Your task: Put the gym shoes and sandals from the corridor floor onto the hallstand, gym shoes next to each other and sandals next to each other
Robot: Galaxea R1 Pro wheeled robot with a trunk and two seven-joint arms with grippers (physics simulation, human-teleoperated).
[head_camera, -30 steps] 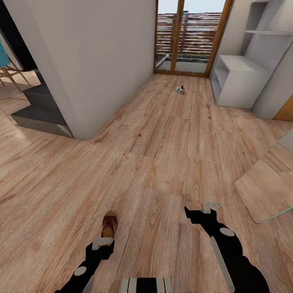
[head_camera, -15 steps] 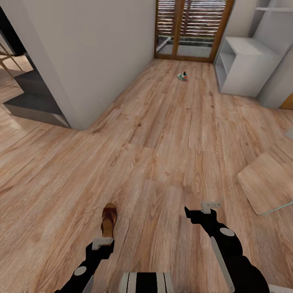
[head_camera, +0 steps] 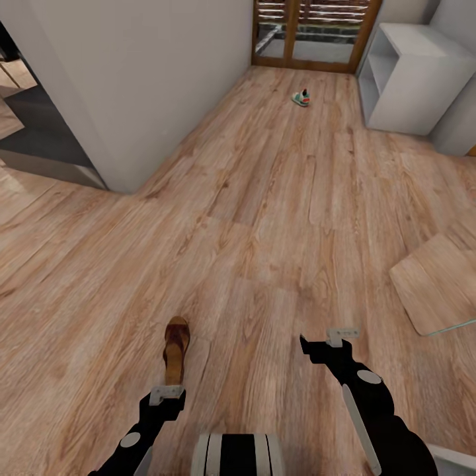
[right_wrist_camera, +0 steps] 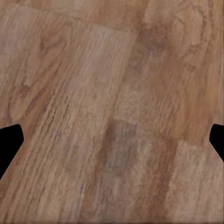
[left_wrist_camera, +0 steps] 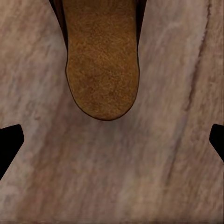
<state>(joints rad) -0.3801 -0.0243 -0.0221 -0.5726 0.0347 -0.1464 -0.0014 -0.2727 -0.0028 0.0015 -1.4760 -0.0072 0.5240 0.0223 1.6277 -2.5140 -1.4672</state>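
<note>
Brown leather sandal (head_camera: pixel 176 348), tan footbed, flat on plank floor (head_camera: pixel 264 218), just ahead of left gripper (left_wrist_camera: pixel 112 140); fingers spread wide, nothing held. Right gripper (right_wrist_camera: pixel 112 140) spread too, over bare floor.

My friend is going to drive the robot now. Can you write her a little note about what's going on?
Left end effector: open, empty, above the floor just short of a brown sandal.
Right end effector: open, empty, over bare corridor floor.
One gym shoe lies far ahead near the glass door, beside the white hallstand.
Done: nothing racked in view.
Left: grab the sandal, then the rest.

Grey wall (head_camera: pixel 152 79), wood-framed glass door (head_camera: pixel 311 33)
</note>
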